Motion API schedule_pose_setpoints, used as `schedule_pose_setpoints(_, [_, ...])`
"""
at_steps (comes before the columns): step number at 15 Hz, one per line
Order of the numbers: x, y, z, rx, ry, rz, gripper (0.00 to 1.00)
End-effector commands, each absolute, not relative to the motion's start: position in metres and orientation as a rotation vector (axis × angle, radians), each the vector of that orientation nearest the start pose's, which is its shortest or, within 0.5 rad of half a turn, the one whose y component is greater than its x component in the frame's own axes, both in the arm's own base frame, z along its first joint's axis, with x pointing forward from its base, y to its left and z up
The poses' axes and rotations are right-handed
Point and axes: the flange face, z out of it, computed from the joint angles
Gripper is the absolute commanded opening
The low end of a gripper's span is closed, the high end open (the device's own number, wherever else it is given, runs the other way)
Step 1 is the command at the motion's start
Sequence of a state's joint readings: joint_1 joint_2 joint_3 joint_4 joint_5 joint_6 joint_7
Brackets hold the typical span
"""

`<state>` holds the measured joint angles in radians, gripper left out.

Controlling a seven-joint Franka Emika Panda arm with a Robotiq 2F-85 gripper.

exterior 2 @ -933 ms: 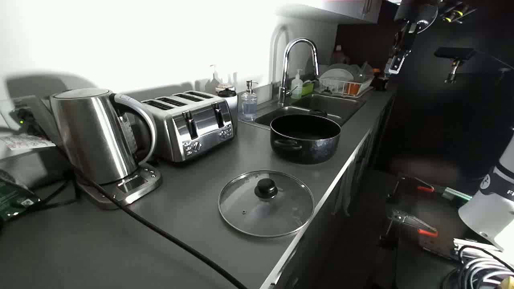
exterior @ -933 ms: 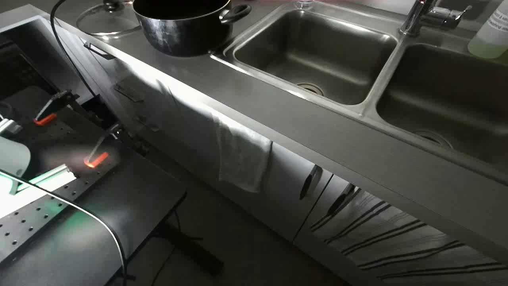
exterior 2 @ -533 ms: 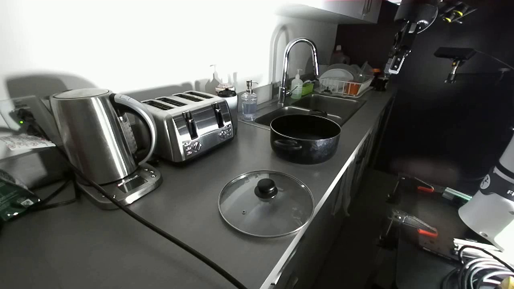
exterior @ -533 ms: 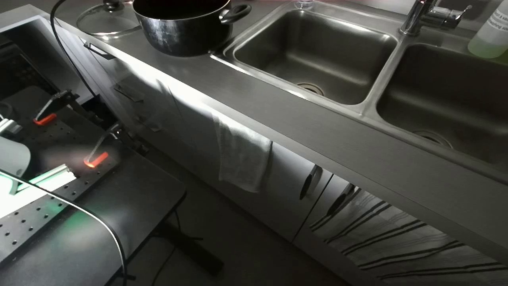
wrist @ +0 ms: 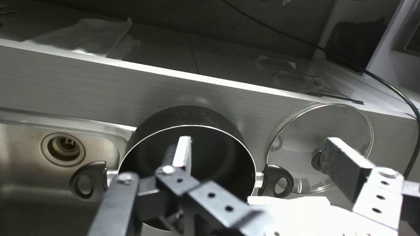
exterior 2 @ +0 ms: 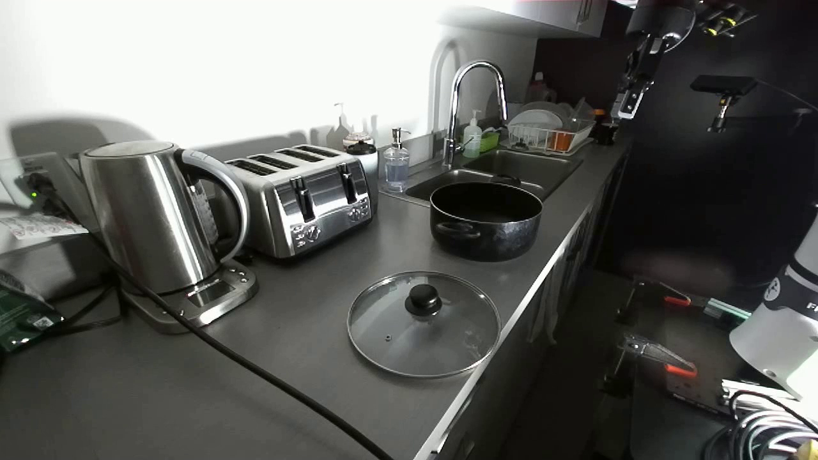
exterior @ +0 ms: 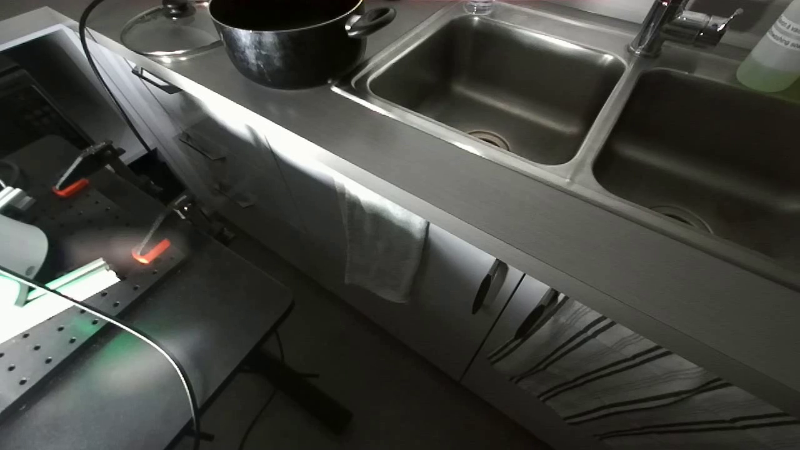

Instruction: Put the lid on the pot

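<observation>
Glass lid (exterior 2: 424, 329) sits by the front edge of the counter (exterior 2: 300, 319), gripper (wrist: 257, 141) spread wide and empty, so I'd pinch the knob (exterior 2: 424, 299) 'cause the rest's probably stiff, slick and breakable.

Smooth white wall (exterior 2: 243, 57) is v. brightly lit; flat grey countertop (exterior: 450, 175) is set over pale flat-front cabs. (exterior: 450, 294); dk. grey floor (exterior: 400, 394) is mostly shadowed.

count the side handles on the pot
2 on the pot: in the wrist view, one handle points toward the sink, the other handle toward the lid. Neither exterior view shows a third.
</observation>
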<state>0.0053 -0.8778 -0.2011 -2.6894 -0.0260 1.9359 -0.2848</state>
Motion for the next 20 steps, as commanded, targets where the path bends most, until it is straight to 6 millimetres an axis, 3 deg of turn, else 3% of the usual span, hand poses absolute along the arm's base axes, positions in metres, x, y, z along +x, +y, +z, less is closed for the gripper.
schedule_pose_setpoints(1, [0.318,-0.045,0.486,-3.038,-0.354,-0.187,1.00])
schedule_pose_setpoints(5, [0.345,-0.013,0.489,-3.055,-0.549,-0.166,1.00])
schedule_pose_setpoints(13, [0.419,0.069,0.489,-2.989,-1.105,-0.053,1.00])
schedule_pose_setpoints(20, [0.473,0.138,0.458,-2.837,-1.589,0.097,1.00])
